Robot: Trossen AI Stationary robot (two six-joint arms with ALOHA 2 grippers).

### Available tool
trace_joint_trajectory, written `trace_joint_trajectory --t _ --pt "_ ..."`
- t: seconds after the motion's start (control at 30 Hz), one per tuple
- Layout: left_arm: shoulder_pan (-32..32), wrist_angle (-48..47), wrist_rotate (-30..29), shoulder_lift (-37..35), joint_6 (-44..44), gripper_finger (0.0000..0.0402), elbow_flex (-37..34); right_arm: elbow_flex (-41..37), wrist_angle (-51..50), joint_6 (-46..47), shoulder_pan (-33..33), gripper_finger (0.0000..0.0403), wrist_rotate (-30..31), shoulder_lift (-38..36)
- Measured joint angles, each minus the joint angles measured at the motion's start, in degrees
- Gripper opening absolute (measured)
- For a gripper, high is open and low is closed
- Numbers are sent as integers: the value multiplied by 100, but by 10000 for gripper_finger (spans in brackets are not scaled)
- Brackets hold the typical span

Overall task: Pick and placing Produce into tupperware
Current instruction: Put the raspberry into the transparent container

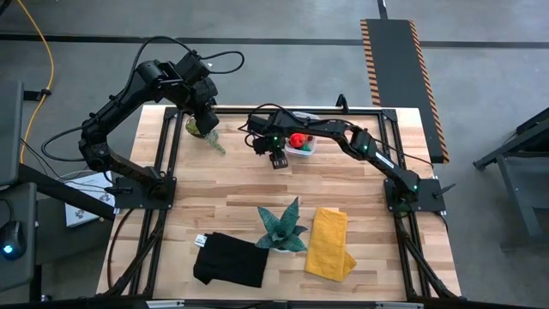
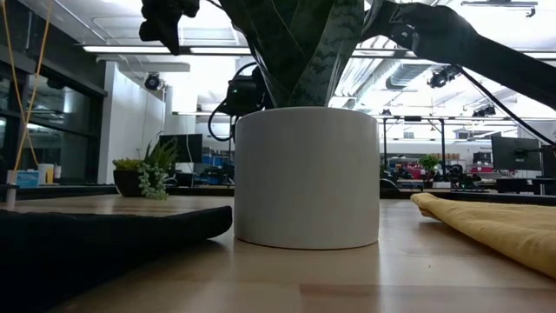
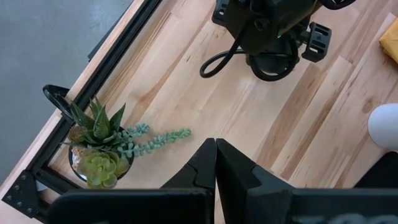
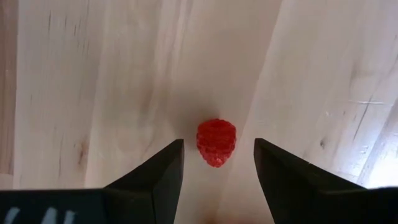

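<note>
Hovering w/ jaws apart, right gripper [image 4: 217,163] straddles the raspberry [image 4: 216,142] on the counter [image 4: 93,93]; drop straight, then close gently. Left gripper [image 3: 216,163] clenched, empty.

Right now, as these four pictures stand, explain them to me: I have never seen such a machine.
Two dark robot arms stand at a wooden table. One picture looks straight down from above, one looks level from the tabletop, and two come from cameras on the arms' wrists.

The right pincer is open and hangs over a tiny red toy raspberry, which lies on the wood between its fingers and is not gripped. The left pincer is shut, holds nothing and waits near a small potted succulent.

Also on the table are a clear plastic tub holding red produce, a teal spiky plant in a white pot, a black cloth and a folded yellow cloth.
</note>
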Motion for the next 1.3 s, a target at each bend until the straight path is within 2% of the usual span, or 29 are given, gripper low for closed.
trace_joint_trajectory --t 0.27,1.13,1.3 --pt "0 -2 0 0 -1 0 0 0 -90 -124 3 185 246 26" --pt "1 0 0 0 -2 0 0 0 17 -308 33 185 244 50" --pt "0 0 0 0 5 0 0 0 -14 -321 33 172 225 50"
